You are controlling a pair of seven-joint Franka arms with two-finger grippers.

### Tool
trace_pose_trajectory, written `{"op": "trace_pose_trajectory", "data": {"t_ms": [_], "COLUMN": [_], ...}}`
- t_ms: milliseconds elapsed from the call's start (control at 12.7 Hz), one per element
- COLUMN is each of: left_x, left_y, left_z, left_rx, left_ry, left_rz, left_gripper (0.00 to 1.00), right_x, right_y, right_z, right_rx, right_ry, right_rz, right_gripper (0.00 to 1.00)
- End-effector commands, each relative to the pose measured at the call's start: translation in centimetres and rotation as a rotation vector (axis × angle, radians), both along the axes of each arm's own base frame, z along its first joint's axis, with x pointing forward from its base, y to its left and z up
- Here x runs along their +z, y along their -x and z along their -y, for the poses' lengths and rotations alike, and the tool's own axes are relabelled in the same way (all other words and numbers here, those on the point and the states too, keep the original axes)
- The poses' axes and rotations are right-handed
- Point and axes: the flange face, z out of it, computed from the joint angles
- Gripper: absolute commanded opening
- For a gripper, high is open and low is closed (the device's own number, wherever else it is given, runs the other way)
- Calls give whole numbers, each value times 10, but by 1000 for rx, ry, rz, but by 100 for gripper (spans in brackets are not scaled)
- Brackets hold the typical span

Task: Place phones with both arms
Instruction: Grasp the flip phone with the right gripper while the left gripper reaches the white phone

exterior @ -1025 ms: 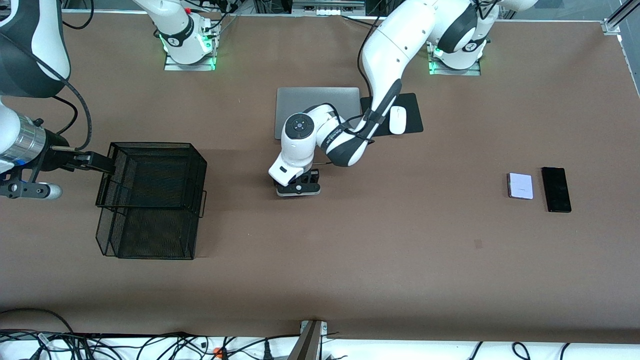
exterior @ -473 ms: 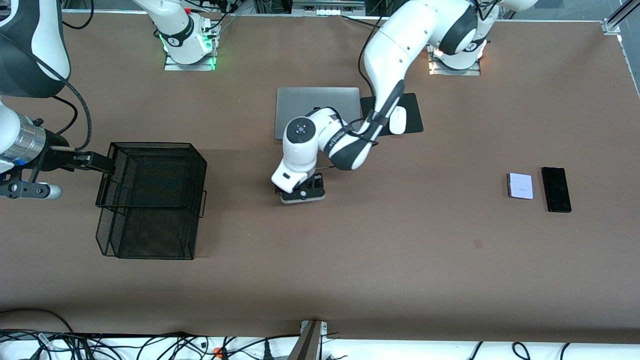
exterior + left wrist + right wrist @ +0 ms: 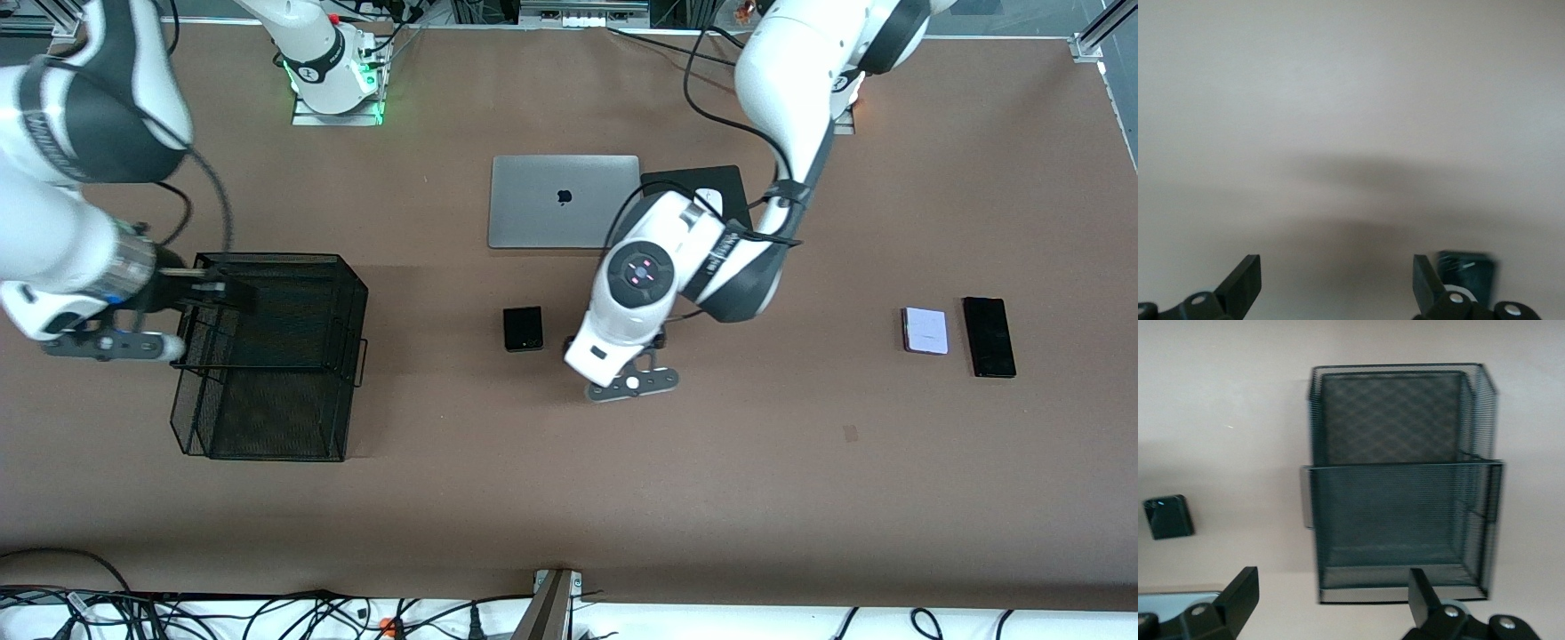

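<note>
The left pincer hangs over bare worktop, its fingers apart and empty (the left wrist view shows only brown surface between them). Just beside it, toward the right arm's end, the small black phone lies flat in mid-table. The white phone and the long black phone sit side by side toward the left arm's end. The right pincer hovers over the mesh basket, fingers apart, holding nothing. This looks like a handover: next, the right arm should probably fetch the small black phone.
</note>
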Motion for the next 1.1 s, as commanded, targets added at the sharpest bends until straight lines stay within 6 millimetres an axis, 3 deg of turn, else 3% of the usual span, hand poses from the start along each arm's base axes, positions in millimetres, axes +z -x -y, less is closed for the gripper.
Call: {"op": "trace_pose_trajectory", "data": {"t_ms": [0, 316, 552, 631, 868, 1025], "left_x": [-9, -13, -23, -23, -34, -45], "left_y": [16, 24, 22, 22, 43, 57], "left_z": [-70, -214, -295, -321, -411, -454], "left_rx": [-103, -241, -325, -358, -414, -432], "left_ry": [-27, -89, -134, -131, -99, -80], "left_rz": [-122, -209, -250, -252, -172, -125], "left_gripper": [100, 100, 100, 100, 100, 100], "right_x": [-18, -79, -126, -140, -178, -212], "right_y": [0, 10, 18, 26, 35, 45], "right_z": [-77, -203, -264, -279, -291, -305], "right_rx": [-60, -83, -11, 13, 148, 231], "right_ry": [-4, -76, -129, -121, -102, -88], "right_rz": [23, 82, 131, 119, 75, 35], "right_gripper": [99, 99, 100, 100, 100, 100]}}
